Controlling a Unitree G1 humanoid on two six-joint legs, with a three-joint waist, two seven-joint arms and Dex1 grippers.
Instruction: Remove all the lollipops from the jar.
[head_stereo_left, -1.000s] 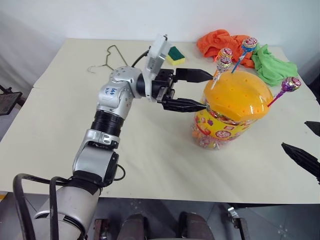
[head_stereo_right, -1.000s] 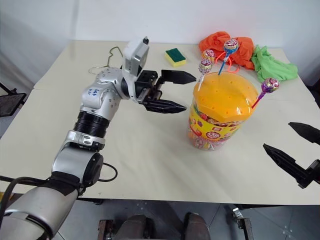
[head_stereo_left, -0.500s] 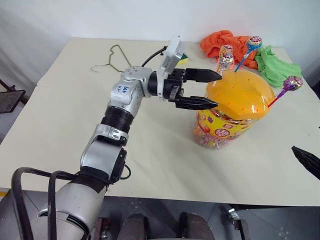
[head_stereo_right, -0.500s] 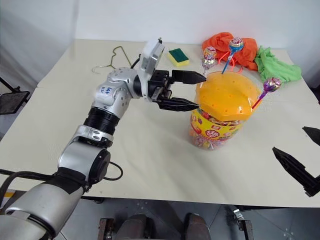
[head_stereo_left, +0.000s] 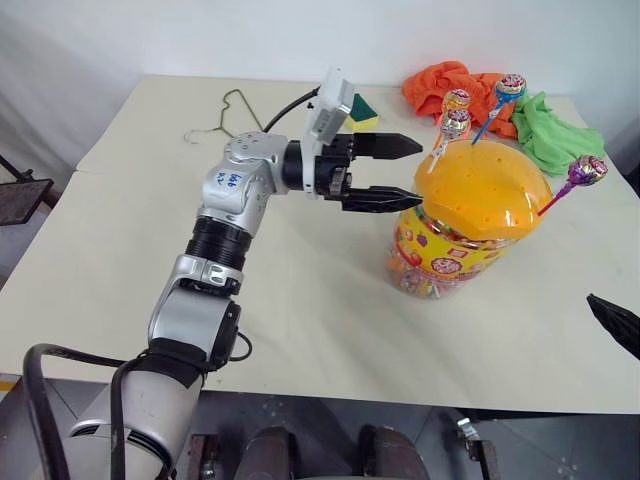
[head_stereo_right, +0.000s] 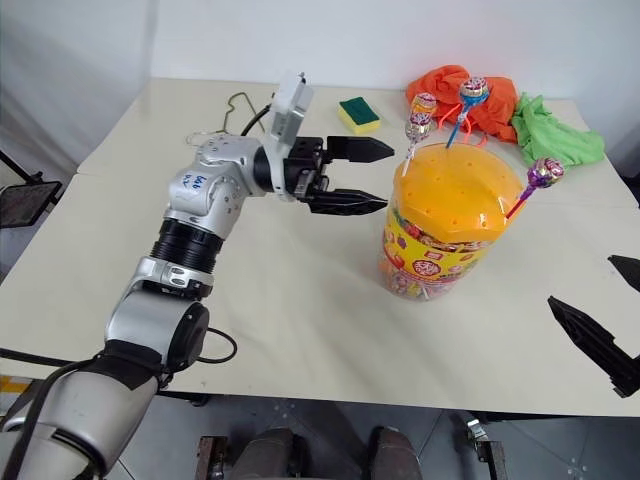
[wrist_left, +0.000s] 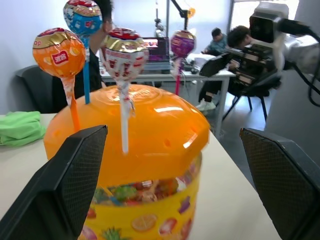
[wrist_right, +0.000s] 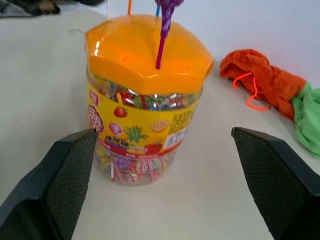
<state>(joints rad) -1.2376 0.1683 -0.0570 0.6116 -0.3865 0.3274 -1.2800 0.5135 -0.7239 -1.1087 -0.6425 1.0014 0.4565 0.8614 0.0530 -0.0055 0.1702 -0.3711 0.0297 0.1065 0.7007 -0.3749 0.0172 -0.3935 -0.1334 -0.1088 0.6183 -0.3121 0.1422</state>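
The jar (head_stereo_left: 450, 255) is a clear tub with a yellow label and an orange domed lid (head_stereo_left: 487, 188), standing right of the table's middle. Several lollipops stand upright in the lid's holes: an orange one (wrist_left: 59, 52), a pinkish one (wrist_left: 123, 49), one on a blue stick (head_stereo_left: 509, 88), and a purple one (head_stereo_left: 586, 168) leaning out at the right. My left gripper (head_stereo_left: 408, 172) is open and points level at the lid's left side, its tips just short of the pinkish lollipop. My right gripper (head_stereo_right: 582, 284) is open and to the right of the jar.
An orange cloth (head_stereo_left: 445, 82) and a green cloth (head_stereo_left: 555, 135) lie behind the jar at the table's far right. A yellow-green sponge (head_stereo_right: 355, 113) sits behind my left wrist. A wire hanger (head_stereo_left: 225, 118) lies at the far left. The table's front edge (head_stereo_left: 330, 395) runs close below.
My left wrist has turned a little, and its tips stay by the lid's left side. The whole view has shifted slightly. Both grippers remain open.
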